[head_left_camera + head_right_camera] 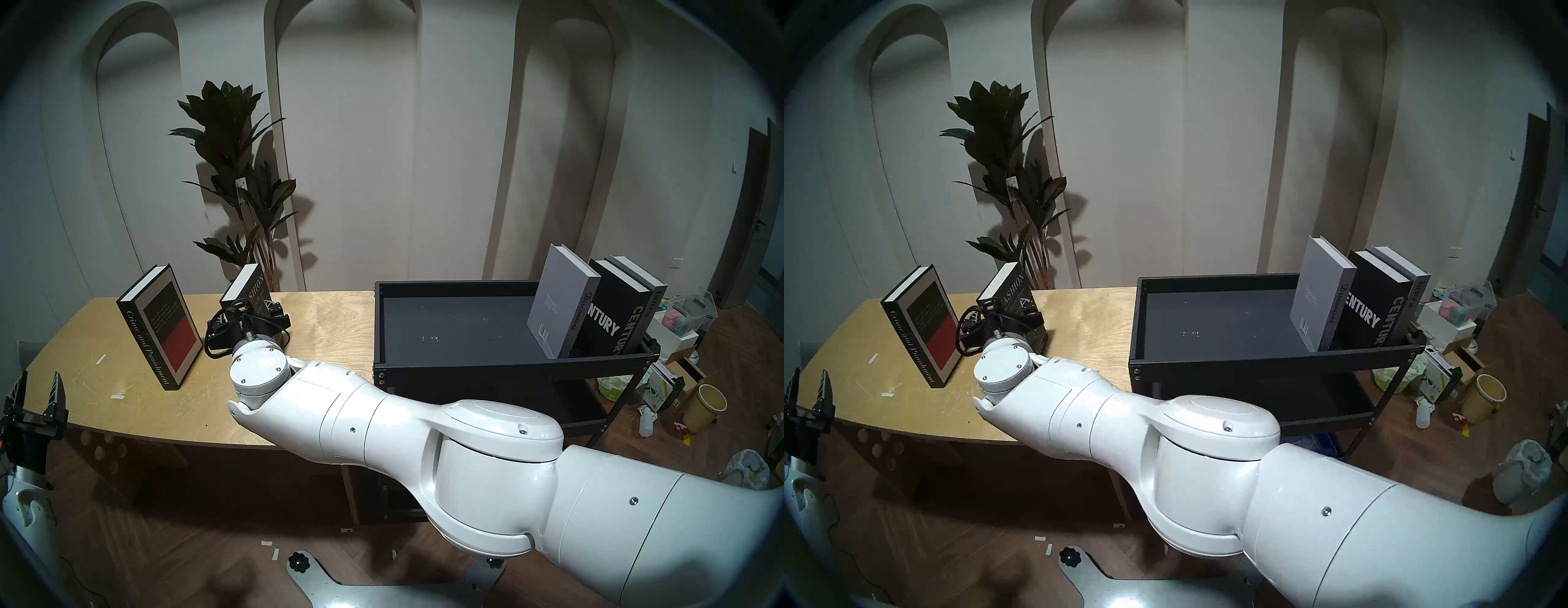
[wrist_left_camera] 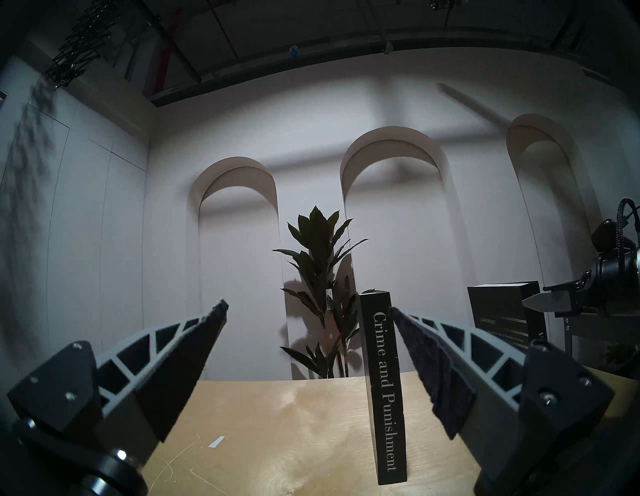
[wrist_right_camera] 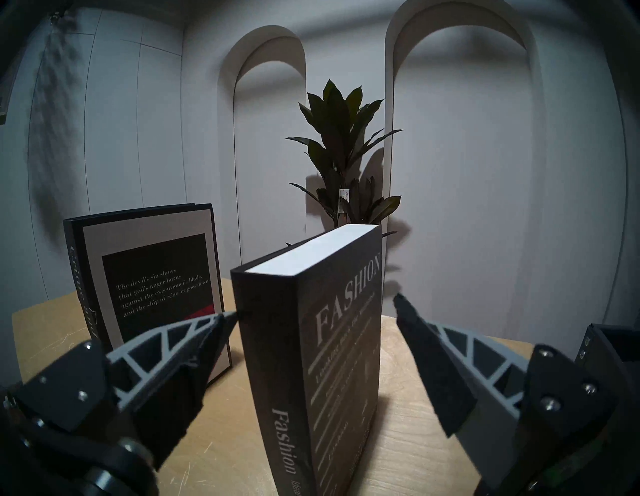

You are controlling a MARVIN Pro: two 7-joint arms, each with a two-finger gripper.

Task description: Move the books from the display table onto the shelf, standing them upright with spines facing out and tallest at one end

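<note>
- The right gripper [image 3: 315, 304] straddles the black hardcover titled Fashion [image 3: 332, 346], which stands upright on the light plywood display table [image 1: 297, 339]; in the wrist view its fingers are apart, the left fingertip [image 3: 225, 317] at the spine edge and the right one clear of the front cover, so nothing is clamped.
- The black hardcover Crime and Punishment [image 1: 163, 327] stands upright on the same table, just beside Fashion (toward the table's left end), spine toward the robot.
- The left gripper [image 1: 36, 392] hangs off the table's left front corner, fingers spread wide and empty.
- On the black metal shelf cart [image 1: 509, 365], at the right end of its rimmed top tray, three books stand upright side by side: the grey hardcover Discontent [image 1: 560, 297], the black hardcover Century [image 1: 615, 314] and a grey hardcover with a spine reading ianra [image 1: 649, 293].
- Discontent leans slightly toward Century.
- A dark-leaved potted plant [image 1: 237, 170] stands behind the table.
</note>
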